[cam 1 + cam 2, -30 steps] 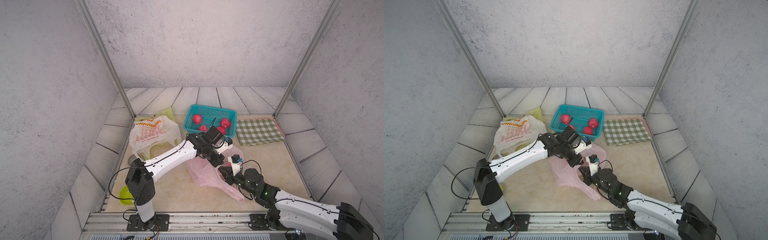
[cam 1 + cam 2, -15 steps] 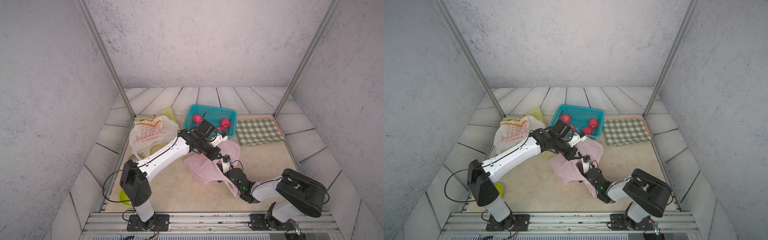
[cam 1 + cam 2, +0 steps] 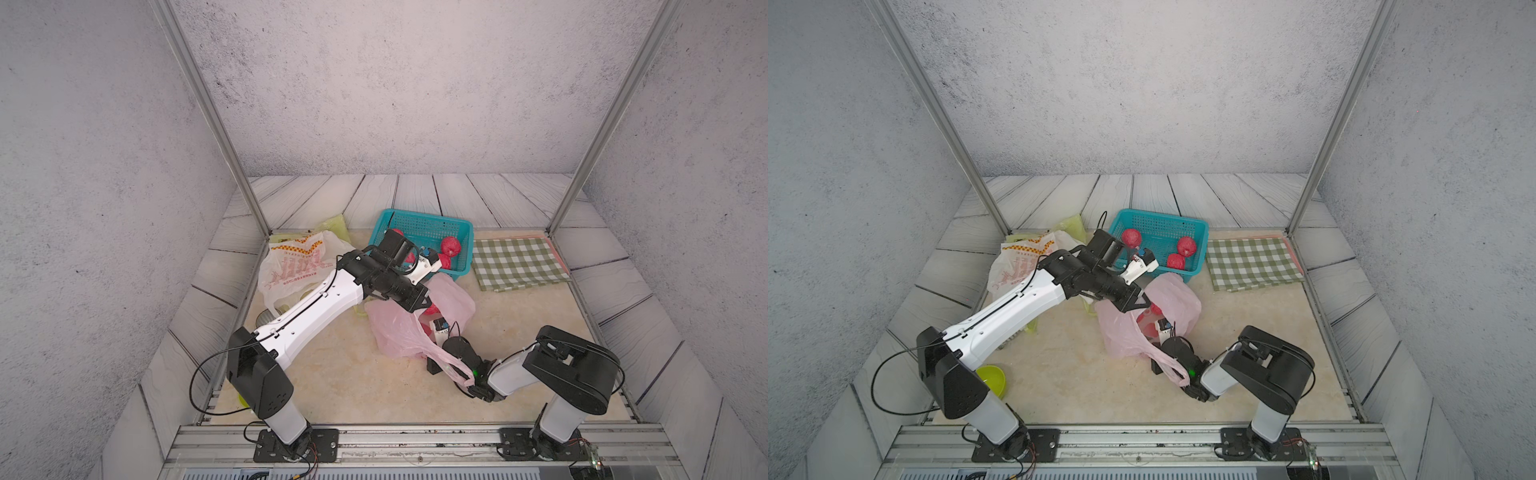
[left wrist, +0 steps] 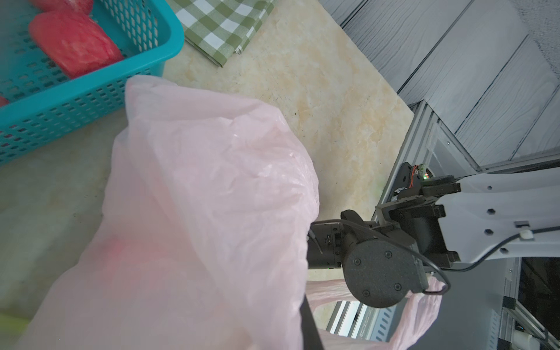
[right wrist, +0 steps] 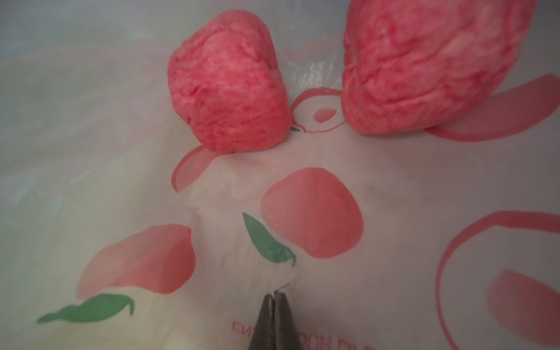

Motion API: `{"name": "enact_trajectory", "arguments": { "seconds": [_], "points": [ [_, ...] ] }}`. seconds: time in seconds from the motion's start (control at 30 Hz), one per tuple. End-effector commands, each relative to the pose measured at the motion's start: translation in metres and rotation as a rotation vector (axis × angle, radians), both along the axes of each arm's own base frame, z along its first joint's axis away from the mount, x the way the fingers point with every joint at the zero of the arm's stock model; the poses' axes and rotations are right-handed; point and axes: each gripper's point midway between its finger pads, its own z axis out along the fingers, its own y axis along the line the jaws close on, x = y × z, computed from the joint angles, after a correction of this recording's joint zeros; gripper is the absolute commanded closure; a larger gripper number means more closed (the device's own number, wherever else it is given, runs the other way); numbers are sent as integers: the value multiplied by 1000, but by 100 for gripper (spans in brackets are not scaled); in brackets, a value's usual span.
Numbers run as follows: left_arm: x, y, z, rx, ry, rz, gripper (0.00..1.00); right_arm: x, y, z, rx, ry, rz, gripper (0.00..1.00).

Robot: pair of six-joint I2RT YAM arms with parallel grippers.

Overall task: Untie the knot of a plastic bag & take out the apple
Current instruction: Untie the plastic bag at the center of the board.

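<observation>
Two apples [image 5: 227,91] lie inside the pink bag [image 3: 395,332], just near of the basket [image 3: 432,219]. The left gripper [image 3: 420,306] pinches the bag's edge up, and the right gripper [image 5: 274,303] has now pushed inside (outside a second ago), jaws closed and empty. The knot looks undone, and grabbing comes next.

Four apples [image 3: 1186,246] in one basket [image 3: 1201,253], two apples [image 5: 227,88] in one pink bag [image 3: 1121,332], one checked cloth [image 3: 1250,259].

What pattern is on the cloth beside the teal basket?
Green-and-white check on the cloth, folded flat; it shows best in both top views.
</observation>
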Motion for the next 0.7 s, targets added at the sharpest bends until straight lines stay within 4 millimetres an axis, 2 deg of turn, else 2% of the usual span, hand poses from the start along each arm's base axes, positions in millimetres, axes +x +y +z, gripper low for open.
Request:
{"name": "enact_trajectory", "arguments": {
  "seconds": [0.0,0.3,0.47,0.5,0.53,0.57,0.67],
  "points": [
    [12,13,37,-17,-110,18,100,-37,-31,-58,-141,246,-19,100],
    [34,25,96,-27,-210,59,100,-41,-37,-64,-169,286,-49,100],
    [42,34,105,2,-239,101,100,-39,-40,-67,-194,296,-70,100],
    [42,34,105,-6,-239,106,97,-39,-40,-66,-192,296,-69,100],
    [38,34,102,-15,-227,96,87,-39,-37,-64,-189,293,-59,100],
    [34,32,99,-27,-211,82,81,-39,-35,-61,-186,289,-44,100],
    [17,30,85,-77,-158,49,72,-39,-22,-38,-191,280,33,92]
  ]
}}
